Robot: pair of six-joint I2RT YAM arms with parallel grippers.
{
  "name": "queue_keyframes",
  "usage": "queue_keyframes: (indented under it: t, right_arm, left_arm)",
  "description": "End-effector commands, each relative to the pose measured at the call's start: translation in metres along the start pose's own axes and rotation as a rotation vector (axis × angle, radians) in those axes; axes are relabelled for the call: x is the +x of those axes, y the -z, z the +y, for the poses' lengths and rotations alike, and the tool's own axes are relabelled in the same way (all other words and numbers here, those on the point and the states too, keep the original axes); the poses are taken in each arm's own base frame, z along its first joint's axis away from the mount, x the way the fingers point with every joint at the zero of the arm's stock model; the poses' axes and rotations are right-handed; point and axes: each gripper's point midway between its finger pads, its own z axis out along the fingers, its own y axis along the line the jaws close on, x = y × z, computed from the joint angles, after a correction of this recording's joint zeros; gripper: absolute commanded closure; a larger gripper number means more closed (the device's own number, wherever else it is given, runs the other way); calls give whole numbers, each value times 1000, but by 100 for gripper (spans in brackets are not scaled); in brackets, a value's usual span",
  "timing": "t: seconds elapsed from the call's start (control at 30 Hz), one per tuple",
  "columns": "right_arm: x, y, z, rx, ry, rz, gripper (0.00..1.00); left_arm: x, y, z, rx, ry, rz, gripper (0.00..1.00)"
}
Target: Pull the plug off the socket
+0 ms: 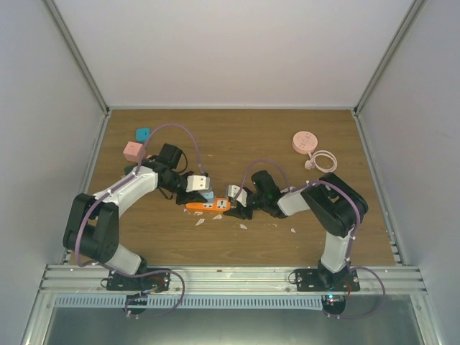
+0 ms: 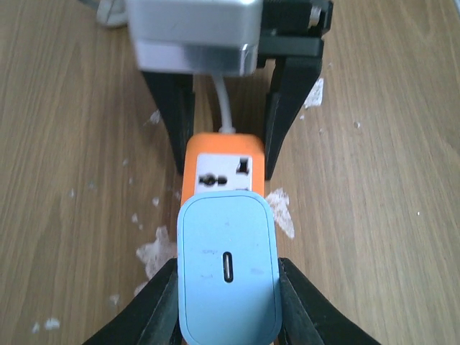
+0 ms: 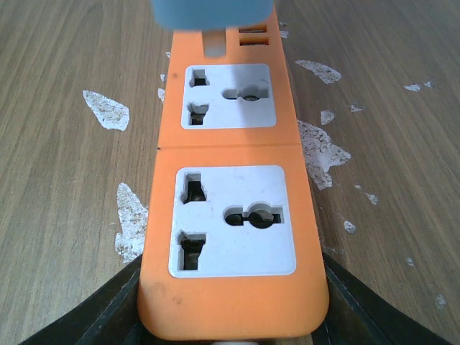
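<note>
At mid-table, the orange power strip (image 1: 208, 206) lies flat on the wooden table (image 1: 251, 136). The left gripper (image 2: 228, 305) pinches the light-blue charger plug (image 2: 228, 262) over the strip's end socket, one pin showing beneath. The right gripper (image 3: 233, 320) clamps the strip's opposite end.

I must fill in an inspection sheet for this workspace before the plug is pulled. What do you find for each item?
Surface: wooden table, scattered white flecks.
Job's things: blue plug at one end of the orange power strip; two sockets free.
Clutter: pink block and blue block far left; pink disc far right.
Grippers: left pincer shut on the plug; right pincer shut on the strip's other end.
Cables: white cord leaves the strip; coiled white cable beside the disc; purple cables along both arms.
Surroundings: white walls, metal frame.
</note>
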Motion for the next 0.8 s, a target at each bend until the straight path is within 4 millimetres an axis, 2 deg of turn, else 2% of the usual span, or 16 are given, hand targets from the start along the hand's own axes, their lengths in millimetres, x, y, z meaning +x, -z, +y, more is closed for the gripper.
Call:
queue_keyframes:
  t: [0.0,0.17,0.33,0.47,0.57,0.77]
  right_arm:
    - [8,-1,4,0,-6,32,59]
    - [4,1,4,-4,-8,26,42]
    - [0,2,4,-8,-7,23,31]
    - [-6,4,2,-4,-3,16,26]
    - [-10,6,2,-5,-4,14,23]
    - [-18,9,0,-7,2,13,19]
  left_arm:
    - [7,25,5,-32,7,40,83]
    - [33,52,10,-69,47,130,82]
    - [61,79,14,-97,89,246,81]
    - [86,103,18,-112,131,353,80]
    - [113,125,22,-143,172,451,80]
    - [161,153,15,-142,217,663,79]
